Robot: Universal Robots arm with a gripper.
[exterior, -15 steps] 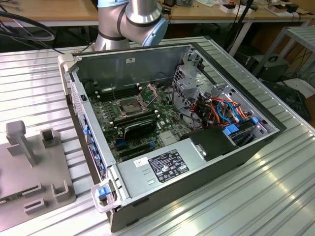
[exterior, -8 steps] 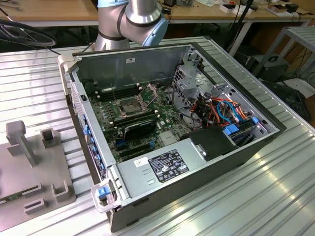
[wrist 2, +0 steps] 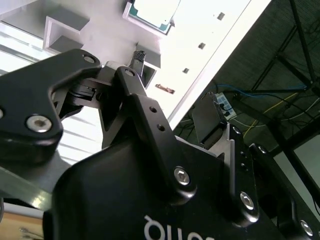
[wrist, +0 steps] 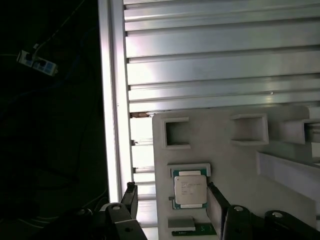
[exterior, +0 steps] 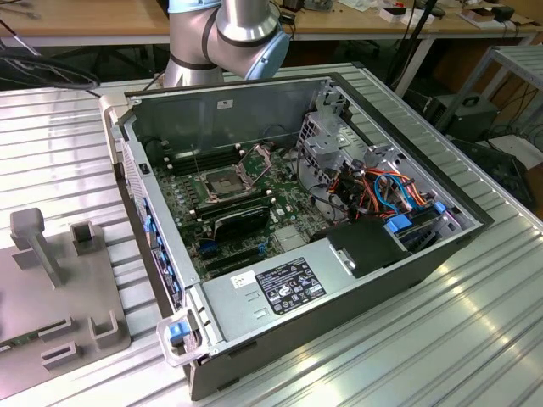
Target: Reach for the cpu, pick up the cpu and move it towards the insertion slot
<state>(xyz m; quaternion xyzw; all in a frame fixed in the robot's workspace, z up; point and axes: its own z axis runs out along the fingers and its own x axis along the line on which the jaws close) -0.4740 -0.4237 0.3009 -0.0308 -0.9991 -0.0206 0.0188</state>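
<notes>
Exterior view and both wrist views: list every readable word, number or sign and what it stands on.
None can be read.
Black label on the grey metal power supply box: print too small.
Pale silver square cpu, first wrist view: print blurred.
White letters on the black gripper, second wrist view: cut off by the picture's edge.

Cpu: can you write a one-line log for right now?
gripper open | cpu lying in grey holder, below fingers, not gripped | insertion slot in computer case
</notes>
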